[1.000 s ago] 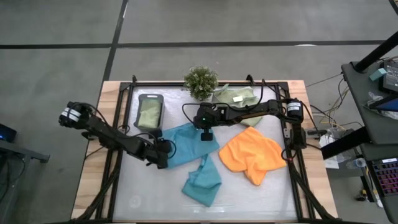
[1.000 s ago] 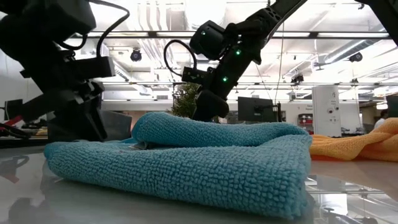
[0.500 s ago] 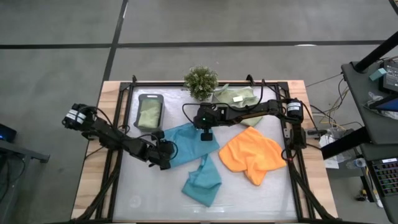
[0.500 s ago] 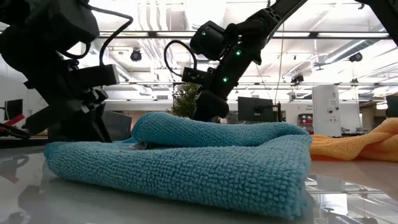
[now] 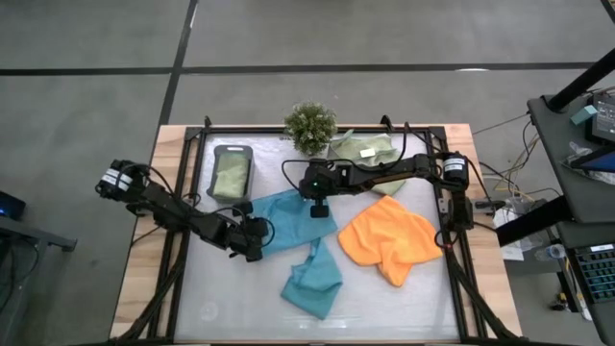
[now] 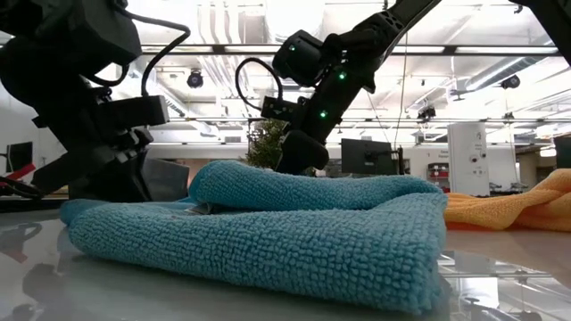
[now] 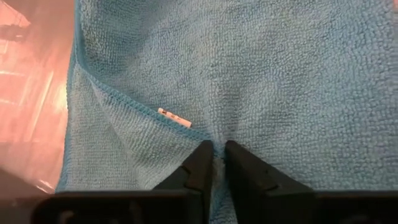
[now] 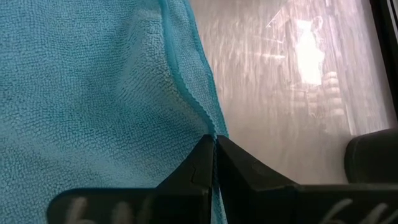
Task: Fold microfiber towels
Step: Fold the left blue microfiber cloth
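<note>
High view: both arms reach low toward the bench's middle. The left tool [image 5: 253,236] pinches the left edge of a teal-blue towel [image 5: 288,219], its fingers [image 7: 202,167] narrowed onto a fold of cloth. The right tool [image 5: 317,206] clamps the same towel's far edge. A second teal-blue towel [image 5: 313,281] lies crumpled toward the near edge, an orange towel [image 5: 389,238] to the right. Near the far edge stand a plant [image 5: 310,126], a sage-green towel [image 5: 362,151] and a grey tray [image 5: 232,172].

No text readable; the teal towel's [image 7: 261,81] small tag [image 7: 174,117] is illegible
</note>
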